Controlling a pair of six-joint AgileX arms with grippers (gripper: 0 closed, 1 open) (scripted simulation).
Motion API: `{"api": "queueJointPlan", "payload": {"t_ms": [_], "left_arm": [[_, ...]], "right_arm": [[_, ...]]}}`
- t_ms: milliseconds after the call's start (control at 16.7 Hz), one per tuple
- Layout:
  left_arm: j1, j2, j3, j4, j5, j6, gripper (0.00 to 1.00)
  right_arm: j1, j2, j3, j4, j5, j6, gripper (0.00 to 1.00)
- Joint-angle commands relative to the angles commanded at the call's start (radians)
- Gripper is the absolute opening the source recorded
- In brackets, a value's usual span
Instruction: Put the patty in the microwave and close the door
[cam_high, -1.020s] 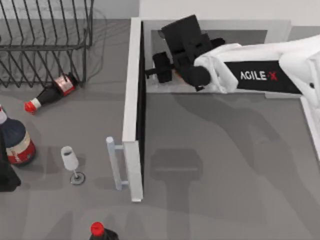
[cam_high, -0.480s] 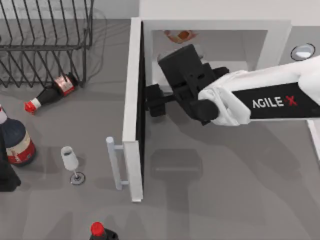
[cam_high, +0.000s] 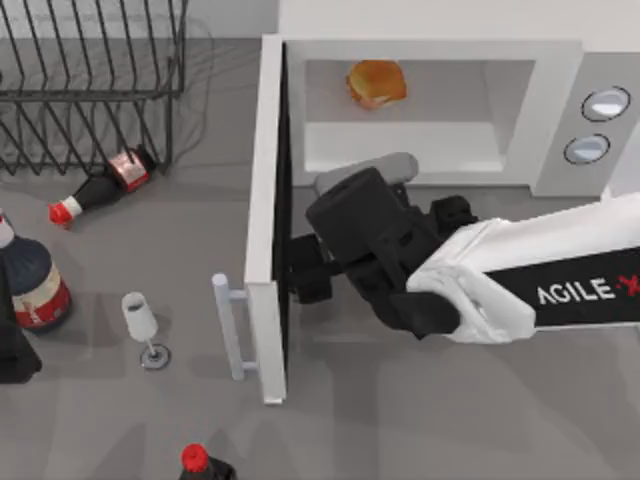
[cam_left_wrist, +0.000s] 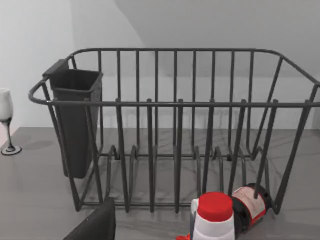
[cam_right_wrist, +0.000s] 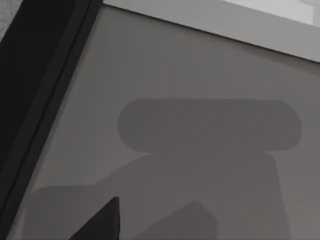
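Observation:
The patty (cam_high: 375, 83), an orange-brown lump, lies on the floor of the microwave (cam_high: 430, 25) cavity, toward the back left. The door (cam_high: 264, 200) stands wide open, swung out toward the table's front, its dark inner face to the right and its white bar handle (cam_high: 228, 325) to the left. My right gripper (cam_high: 306, 268) hangs open and holds nothing, outside the cavity and close against the door's inner face, near its free end. The right wrist view looks down on grey table and the door's dark edge (cam_right_wrist: 35, 95). My left gripper (cam_high: 14, 358) is parked at the far left edge.
A wire dish rack (cam_high: 90, 90) fills the back left, with a red-capped bottle (cam_high: 100, 187) lying at its foot. An upright bottle (cam_high: 35, 285), a wine glass (cam_high: 140, 320) and another bottle (cam_high: 195, 462) stand left of the door. Two dials (cam_high: 597, 125) sit on the microwave's right panel.
My right gripper let go of the patty inside the cavity, then drew back out toward the table's front. It now sits beside the door's inner face.

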Motion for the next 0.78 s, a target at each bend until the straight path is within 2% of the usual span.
{"api": "queueJointPlan", "payload": {"t_ms": [300, 780], "left_arm": [[0.000, 0.000, 0.000, 0.000, 0.000, 0.000, 1.00], [0.000, 0.000, 0.000, 0.000, 0.000, 0.000, 1.00]], "right_arm": [[0.044, -0.023, -0.089, 0.047, 0.063, 0.046, 1.00], [0.039, -0.021, -0.092, 0.046, 0.069, 0.050, 1.00]]}}
